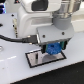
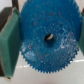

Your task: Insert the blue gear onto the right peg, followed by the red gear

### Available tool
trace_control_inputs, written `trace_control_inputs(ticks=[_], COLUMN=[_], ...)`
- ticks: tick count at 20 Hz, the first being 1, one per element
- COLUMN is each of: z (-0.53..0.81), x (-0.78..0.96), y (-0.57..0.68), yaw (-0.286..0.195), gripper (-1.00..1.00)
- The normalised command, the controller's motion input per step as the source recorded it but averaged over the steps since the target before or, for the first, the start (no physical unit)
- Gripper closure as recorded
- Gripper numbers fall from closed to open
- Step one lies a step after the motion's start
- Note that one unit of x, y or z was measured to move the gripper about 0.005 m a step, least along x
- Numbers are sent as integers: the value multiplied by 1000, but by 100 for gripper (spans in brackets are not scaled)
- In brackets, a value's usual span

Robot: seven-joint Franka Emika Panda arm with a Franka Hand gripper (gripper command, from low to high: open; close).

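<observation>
teal-padded fingers (image 2: 9, 42) of the white robot arm's gripper (image 1: 52, 49) are clamped on the flat bright blue toothed plastic gear (image 2: 47, 36), which in the wrist view fills the frame with its central hole facing the camera. in the exterior view the gear hangs in that grip just above the grey black-framed rectangular plate (image 1: 35, 60) on the white table (image 1: 15, 70); whether it touches the plate is unclear.

The exterior view looked down from close above the arm; the wrist view pressed closer; both showed the blue gear (image 1: 53, 48).
</observation>
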Motion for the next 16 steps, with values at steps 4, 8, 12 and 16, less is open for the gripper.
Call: trace_control_inputs(ticks=[4,8,12,16], z=[263,274,-42,19], x=[6,66,126,218], y=[-281,-264,17,87], yaw=[0,0,0,0], gripper=[100,100,100,100])
